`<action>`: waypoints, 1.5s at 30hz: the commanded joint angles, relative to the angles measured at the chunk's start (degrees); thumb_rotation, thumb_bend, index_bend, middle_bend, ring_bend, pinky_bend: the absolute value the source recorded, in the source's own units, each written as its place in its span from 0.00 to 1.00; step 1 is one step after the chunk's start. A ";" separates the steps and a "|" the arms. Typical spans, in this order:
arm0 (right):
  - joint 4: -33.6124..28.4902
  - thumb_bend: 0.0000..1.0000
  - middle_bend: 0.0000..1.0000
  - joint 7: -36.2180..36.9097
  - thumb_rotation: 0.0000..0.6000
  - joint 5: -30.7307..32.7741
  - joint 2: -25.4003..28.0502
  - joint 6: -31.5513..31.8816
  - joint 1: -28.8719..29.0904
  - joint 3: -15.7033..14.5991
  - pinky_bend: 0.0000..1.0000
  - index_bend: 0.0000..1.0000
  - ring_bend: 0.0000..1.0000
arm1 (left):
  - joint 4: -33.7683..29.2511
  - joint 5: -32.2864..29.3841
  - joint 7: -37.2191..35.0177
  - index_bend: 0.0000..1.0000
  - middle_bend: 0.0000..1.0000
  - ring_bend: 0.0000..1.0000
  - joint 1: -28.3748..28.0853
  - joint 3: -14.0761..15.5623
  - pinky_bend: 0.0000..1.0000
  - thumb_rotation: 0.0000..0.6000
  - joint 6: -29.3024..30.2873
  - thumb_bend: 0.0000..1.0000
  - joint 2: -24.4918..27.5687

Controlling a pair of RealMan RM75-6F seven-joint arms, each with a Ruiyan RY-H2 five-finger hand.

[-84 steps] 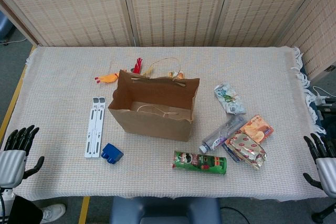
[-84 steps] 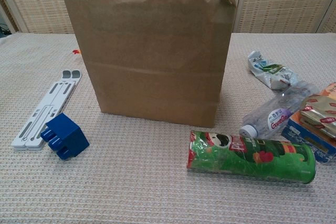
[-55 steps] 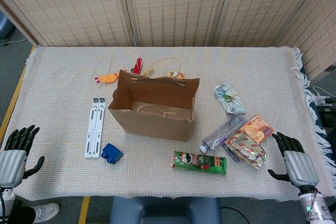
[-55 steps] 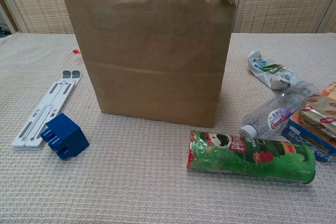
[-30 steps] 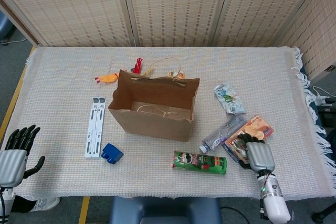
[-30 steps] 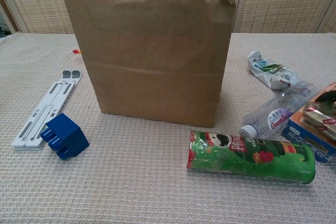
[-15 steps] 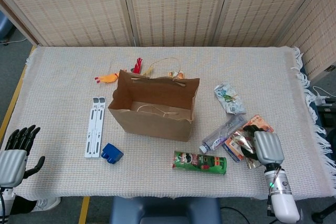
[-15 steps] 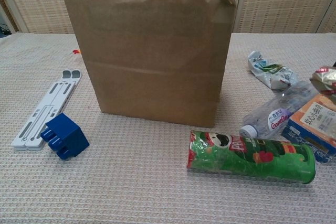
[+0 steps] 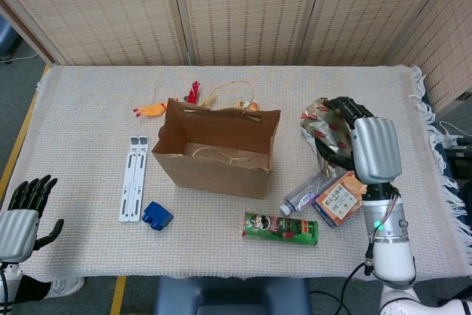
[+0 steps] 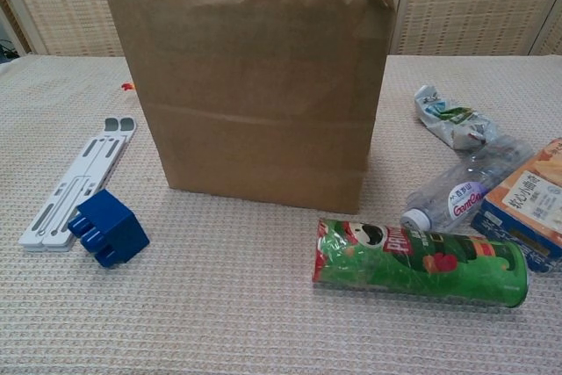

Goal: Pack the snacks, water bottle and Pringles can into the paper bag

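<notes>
The brown paper bag (image 9: 221,154) (image 10: 255,85) stands open at mid-table. My right hand (image 9: 361,145) is raised to the right of the bag and grips a red and silver snack packet (image 9: 324,125). The green Pringles can (image 9: 281,229) (image 10: 420,262) lies on its side in front of the bag. A clear water bottle (image 9: 310,189) (image 10: 465,183) lies beside an orange snack box (image 9: 339,198) (image 10: 527,204). A silver-green snack pouch (image 10: 452,118) lies further back. My left hand (image 9: 21,217) hangs open past the table's front left corner.
A white folding stand (image 9: 133,177) (image 10: 77,180) and a blue block (image 9: 157,215) (image 10: 108,227) lie left of the bag. A yellow and red toy (image 9: 151,109) lies behind the bag. Screen panels close off the back.
My right hand came in from the table's right edge, took hold of the red and silver packet off the orange box, and lifted it up toward the bag.
</notes>
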 commanded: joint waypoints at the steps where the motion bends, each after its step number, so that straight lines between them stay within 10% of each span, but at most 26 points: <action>1: 3.17 0.37 0.54 -10.38 1.00 7.54 -7.10 3.40 12.37 4.76 0.70 0.69 0.61 | 0.06 -0.03 -0.20 0.00 0.00 0.00 -0.10 -0.03 0.00 1.00 -0.16 0.37 0.06; 18: 32.52 0.37 0.54 -11.40 1.00 15.62 -29.89 -1.20 32.46 0.92 0.66 0.65 0.58 | -0.61 -1.16 -1.08 0.00 0.00 0.00 -1.28 -0.44 0.00 1.00 -2.36 0.37 0.86; 23: 32.97 0.25 0.34 -15.39 1.00 19.04 -29.87 -2.31 32.75 -1.64 0.42 0.19 0.26 | -0.29 -0.90 -2.26 0.00 0.00 0.00 -1.33 -0.30 0.00 1.00 -2.41 0.37 1.06; 26: 31.36 0.15 0.18 -15.33 1.00 20.13 -29.04 -2.07 32.66 -0.49 0.27 0.01 0.11 | -0.15 -0.76 -2.08 0.00 0.00 0.00 -1.33 -0.24 0.00 1.00 -2.29 0.37 1.01; 37: 18.23 0.11 0.11 -11.03 1.00 16.65 -18.72 2.13 27.39 4.38 0.13 0.00 0.05 | -0.58 -1.21 -0.50 0.00 0.00 0.00 -1.20 -0.33 0.00 1.00 -1.97 0.37 0.68; 45: 3.65 0.11 0.11 -4.69 1.00 11.15 1.08 0.71 10.30 -4.12 0.11 0.00 0.05 | -0.73 -1.32 0.17 0.00 0.00 0.00 -1.10 -0.37 0.00 1.00 -1.68 0.37 0.50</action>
